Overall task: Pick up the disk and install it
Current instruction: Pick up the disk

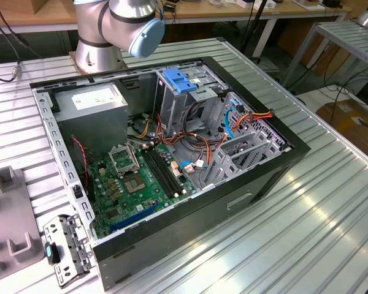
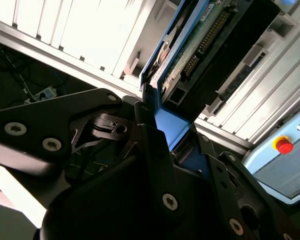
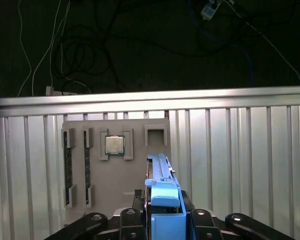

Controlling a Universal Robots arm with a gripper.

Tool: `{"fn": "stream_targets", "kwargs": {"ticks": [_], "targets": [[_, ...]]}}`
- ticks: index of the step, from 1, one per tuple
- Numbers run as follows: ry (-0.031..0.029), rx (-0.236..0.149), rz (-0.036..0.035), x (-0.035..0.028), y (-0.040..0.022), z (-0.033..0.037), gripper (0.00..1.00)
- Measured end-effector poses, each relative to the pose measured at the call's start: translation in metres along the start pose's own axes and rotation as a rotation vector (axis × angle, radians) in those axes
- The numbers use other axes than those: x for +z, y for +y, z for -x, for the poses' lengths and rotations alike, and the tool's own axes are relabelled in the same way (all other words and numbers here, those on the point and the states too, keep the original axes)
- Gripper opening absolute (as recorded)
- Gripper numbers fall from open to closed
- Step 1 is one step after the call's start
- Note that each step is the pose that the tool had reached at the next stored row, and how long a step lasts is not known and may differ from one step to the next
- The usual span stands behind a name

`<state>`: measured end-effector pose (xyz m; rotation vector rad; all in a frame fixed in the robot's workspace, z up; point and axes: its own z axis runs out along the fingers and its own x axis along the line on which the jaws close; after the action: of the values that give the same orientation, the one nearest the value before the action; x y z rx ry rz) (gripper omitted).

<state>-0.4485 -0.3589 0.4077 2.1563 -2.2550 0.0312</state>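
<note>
step: pick-up | pincer pinching disk by its blue end | install pending: likely needs rails squared to case bay

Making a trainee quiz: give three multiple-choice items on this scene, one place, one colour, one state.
1. Where is the disk? A in a drawer; B in the gripper; C on the floor.
2. What colour are its rails? A red; B blue; C green.
3. The case is: A open; B closed; C wrapped.
Answers: 1 B, the gripper clamps it over the tray. 2 B, the rails show bright blue. 3 A, the board lies exposed.
</note>
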Motion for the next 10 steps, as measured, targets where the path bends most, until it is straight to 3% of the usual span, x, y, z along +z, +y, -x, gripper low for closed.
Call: {"fn": "stream_targets", "kwargs": {"ticks": [5,10], "targets": [[-0.0001,0.0,-0.0003,-0.0011,-0.0002,0.0,0.37],[0.0,0.0,0.0002,-0.0131,-0.0002,-0.0004,0.37]]}}
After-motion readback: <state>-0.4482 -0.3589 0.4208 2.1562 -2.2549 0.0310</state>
